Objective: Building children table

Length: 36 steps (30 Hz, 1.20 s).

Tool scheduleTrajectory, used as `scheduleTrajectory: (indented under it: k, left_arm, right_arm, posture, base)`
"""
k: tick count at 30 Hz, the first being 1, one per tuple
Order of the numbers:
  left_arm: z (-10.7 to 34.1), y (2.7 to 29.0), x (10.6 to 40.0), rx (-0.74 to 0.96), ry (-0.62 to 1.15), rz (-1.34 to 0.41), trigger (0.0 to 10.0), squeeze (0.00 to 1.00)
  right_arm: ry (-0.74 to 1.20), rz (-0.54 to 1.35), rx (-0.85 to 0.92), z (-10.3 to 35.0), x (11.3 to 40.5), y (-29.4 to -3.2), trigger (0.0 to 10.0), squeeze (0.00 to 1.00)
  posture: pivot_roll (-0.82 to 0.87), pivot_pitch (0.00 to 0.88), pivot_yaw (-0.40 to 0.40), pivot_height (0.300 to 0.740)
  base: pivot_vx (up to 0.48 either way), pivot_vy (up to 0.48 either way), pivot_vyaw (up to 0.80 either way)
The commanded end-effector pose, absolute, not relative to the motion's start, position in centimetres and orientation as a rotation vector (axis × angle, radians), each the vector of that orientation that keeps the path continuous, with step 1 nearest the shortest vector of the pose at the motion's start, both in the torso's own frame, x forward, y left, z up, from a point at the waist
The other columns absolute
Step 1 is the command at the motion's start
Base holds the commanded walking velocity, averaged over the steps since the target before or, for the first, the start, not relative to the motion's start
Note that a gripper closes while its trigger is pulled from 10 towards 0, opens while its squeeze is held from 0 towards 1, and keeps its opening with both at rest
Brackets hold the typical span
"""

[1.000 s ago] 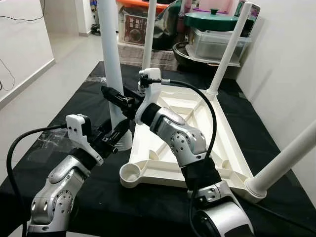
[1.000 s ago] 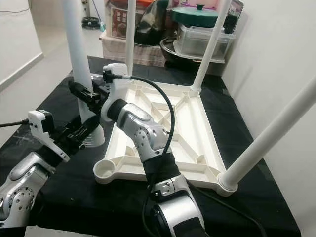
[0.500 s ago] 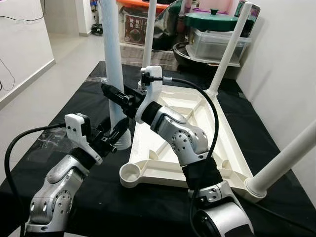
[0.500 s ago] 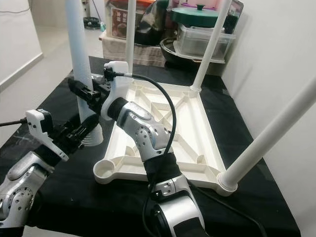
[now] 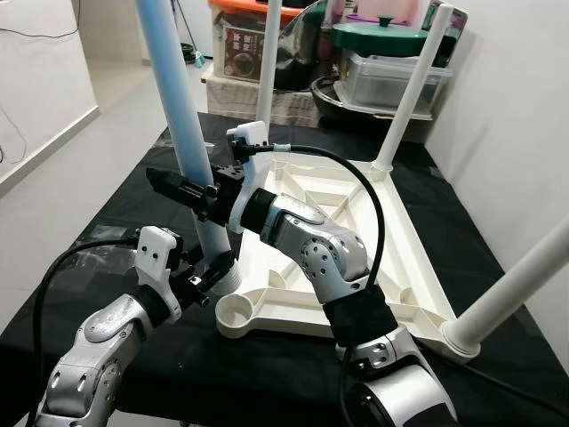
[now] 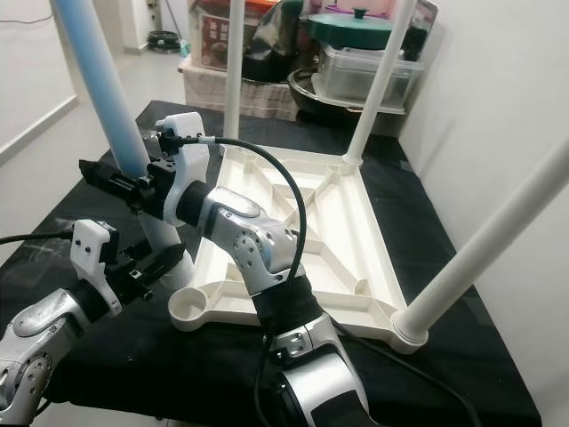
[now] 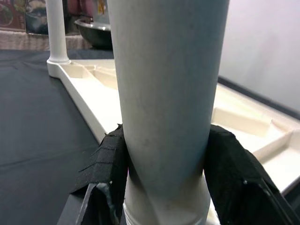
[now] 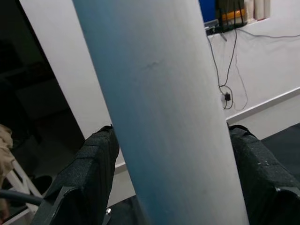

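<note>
On the black-covered bench (image 5: 116, 231) lies the upturned white tabletop (image 5: 356, 231); a loose white table leg (image 5: 182, 147) leans at its near-left corner socket (image 5: 238, 311); the left gripper (image 5: 213, 271) has its fingers clamped on the leg's base; the right gripper (image 5: 182, 189) clamps its fingers higher on the leg.

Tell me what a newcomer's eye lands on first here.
The white table leg held by both arms, tilted: the left end effector clamps it near its base, the right end effector higher up. Beside it, the upturned white tabletop lies on the black cloth, three legs already standing in its corners.
</note>
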<state>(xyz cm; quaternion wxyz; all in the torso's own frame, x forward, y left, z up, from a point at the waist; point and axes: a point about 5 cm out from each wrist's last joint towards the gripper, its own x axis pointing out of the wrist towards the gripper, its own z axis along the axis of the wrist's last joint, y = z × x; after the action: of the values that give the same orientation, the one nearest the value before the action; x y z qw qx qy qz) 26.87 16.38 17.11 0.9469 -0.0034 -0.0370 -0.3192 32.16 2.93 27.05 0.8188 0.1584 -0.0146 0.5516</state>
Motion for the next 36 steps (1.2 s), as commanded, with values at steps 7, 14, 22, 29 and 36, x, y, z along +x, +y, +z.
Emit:
scheduleTrajectory:
  k: [7, 14, 22, 29, 36]
  left_arm:
    - [17.7, 15.7, 25.4, 0.118, -0.082, -0.777, 10.0, 0.0]
    - [17.6, 15.0, 24.7, 0.132, -0.08, -0.805, 10.0, 0.0]
    - [17.6, 15.0, 24.7, 0.138, -0.08, -0.812, 10.0, 0.0]
    - [17.9, 17.4, 25.6, 0.243, -0.125, -0.639, 10.0, 1.0]
    - [19.7, 19.2, 25.1, 0.213, -0.199, -0.517, 10.0, 1.0]
  right_arm:
    - [0.077, 1.227, 0.213, 23.9, 31.7, 3.0, 5.6, 0.0]
    - [0.039, 1.077, 0.188, 23.1, 33.4, 2.2, 0.0, 0.0]
    - [0.027, 1.035, 0.21, 23.2, 33.8, 1.8, 0.0, 0.0]
    - [-0.021, 0.979, 0.299, 24.6, 34.8, 0.0, 0.0, 0.0]
    - [-0.113, 0.907, 0.34, 27.4, 36.6, -2.4, 0.0, 0.0]
  posture:
    - [0.1, 0.0, -0.119, 0.74]
    - [0.11, 0.0, -0.118, 0.74]
    - [0.11, 0.0, -0.115, 0.74]
    - [0.11, 0.0, -0.109, 0.74]
    - [0.12, 0.0, -0.117, 0.74]
  base:
    - [0.0, 0.0, 0.0]
    - [0.0, 0.0, 0.0]
    - [0.0, 0.0, 0.0]
    - [0.0, 0.0, 0.0]
    - [0.0, 0.0, 0.0]
